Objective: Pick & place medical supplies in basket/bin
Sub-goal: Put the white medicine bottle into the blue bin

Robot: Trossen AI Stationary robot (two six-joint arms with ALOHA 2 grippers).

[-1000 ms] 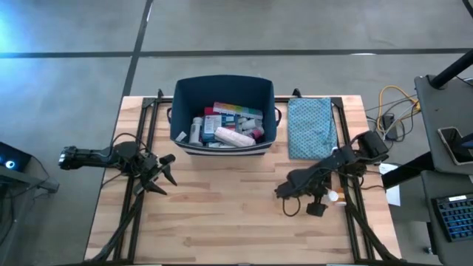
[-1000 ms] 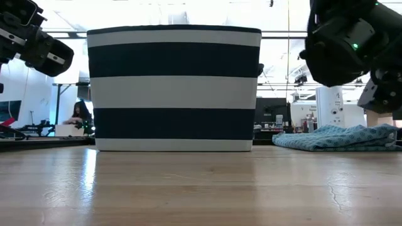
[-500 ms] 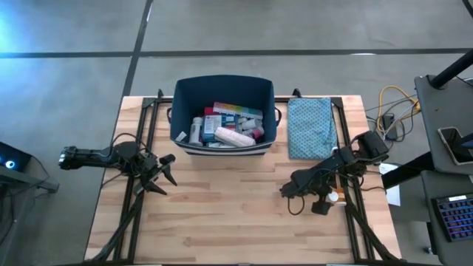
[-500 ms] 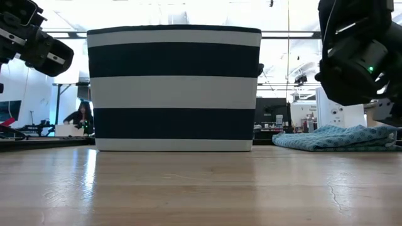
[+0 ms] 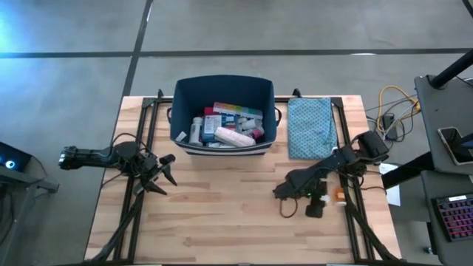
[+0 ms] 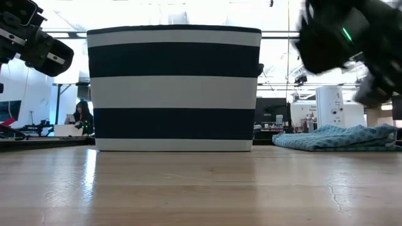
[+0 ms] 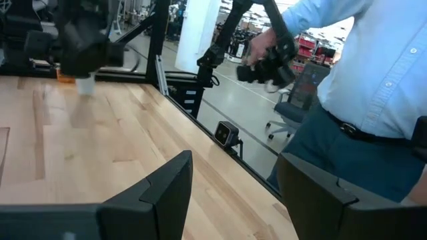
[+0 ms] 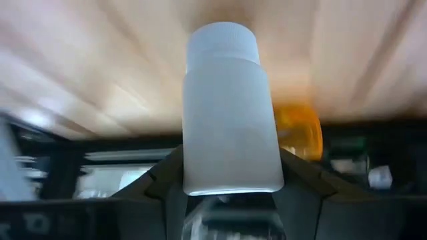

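Two arms on the table, but only the right one is doing anything. The right gripper [image 5: 319,201] sits near the right edge of the wooden table [image 5: 222,214], and its wrist camera shows a white pill bottle [image 8: 230,110] pinched between the two dark fingers [image 8: 163,175], cap pointing away from the camera. A second ago those jaws were spread wide with a small white thing lying beside them on the boards; now they've come in tight on the bottle. The arm has also swung a bit back toward the table's middle compared with half a second ago, and in the low view it's just a smear up at top right. An orange thing [image 8: 298,130] shows just behind the bottle, can't tell what it is.

Left gripper [image 5: 164,171] hasn't budged, parked over the left side with fingers partly apart and nothing in them.

Navy bin [image 5: 225,89] at the back middle holds a pile of supplies [image 5: 225,127]. Teal cloth pouch [image 5: 310,127] lies just right of it, same as before.
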